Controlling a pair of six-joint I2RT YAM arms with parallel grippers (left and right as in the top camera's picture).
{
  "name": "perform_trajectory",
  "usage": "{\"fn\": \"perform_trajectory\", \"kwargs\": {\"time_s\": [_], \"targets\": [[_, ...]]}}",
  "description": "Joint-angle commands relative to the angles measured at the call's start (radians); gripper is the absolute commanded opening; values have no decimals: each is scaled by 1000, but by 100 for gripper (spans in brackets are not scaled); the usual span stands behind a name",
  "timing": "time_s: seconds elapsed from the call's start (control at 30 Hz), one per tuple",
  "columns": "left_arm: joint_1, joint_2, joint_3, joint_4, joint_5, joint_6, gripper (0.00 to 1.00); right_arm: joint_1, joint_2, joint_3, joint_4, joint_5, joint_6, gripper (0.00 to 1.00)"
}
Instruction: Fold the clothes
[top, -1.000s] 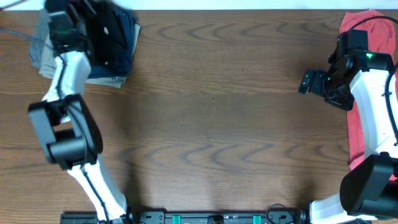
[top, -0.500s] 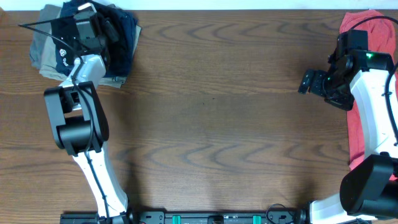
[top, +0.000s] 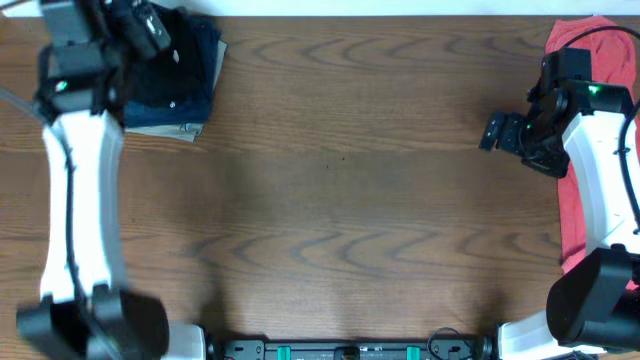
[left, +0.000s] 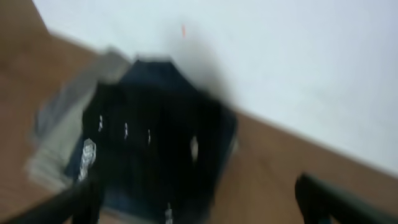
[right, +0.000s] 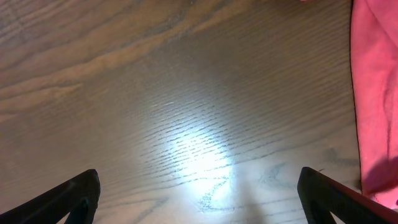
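A folded dark navy garment (top: 178, 75) lies on top of a folded grey one (top: 165, 128) at the table's far left corner. The left wrist view is blurred and shows the same navy garment (left: 155, 143) with the grey piece (left: 59, 134) under it. My left gripper (top: 150, 28) (left: 205, 208) hovers over that stack, open, with nothing held between its fingers. A red-pink cloth (top: 575, 200) (right: 376, 93) lies loose along the right edge. My right gripper (top: 492, 131) (right: 199, 199) is open over bare wood, just left of that cloth.
The wooden table (top: 340, 200) stretches between the two arms. A white wall (left: 280, 62) runs behind the stack at the far edge. The right arm's white links (top: 600, 170) lie across the red-pink cloth.
My left gripper has gone from nearly shut to wide open above the stack, and the left arm has swung over to the left. The right arm has not moved.
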Motion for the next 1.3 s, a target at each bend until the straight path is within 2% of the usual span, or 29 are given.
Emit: {"fn": "perform_trajectory", "kwargs": {"time_s": [0.0,0.13,0.27,0.63,0.8,1.0,1.27], "targets": [[2,-103,0,-143,115,5,98,0,-5,3,-2,7,-8,99],[2,-228,-23,-362,190,6,98,0,-5,3,-1,8,-9,99],[2,-354,-112,-477,198,27,98,0,-5,3,-1,7,-8,99],[2,-810,-552,-488,227,32,98,0,-5,3,0,7,-9,99],[2,-964,-662,-514,283,-12,98,0,-5,3,0,7,-9,99],[2,-1004,-676,-588,283,-29,98,0,-5,3,0,7,-9,99],[2,-1003,-676,-592,283,-29,98,0,-5,4,0,7,-9,99]]}}
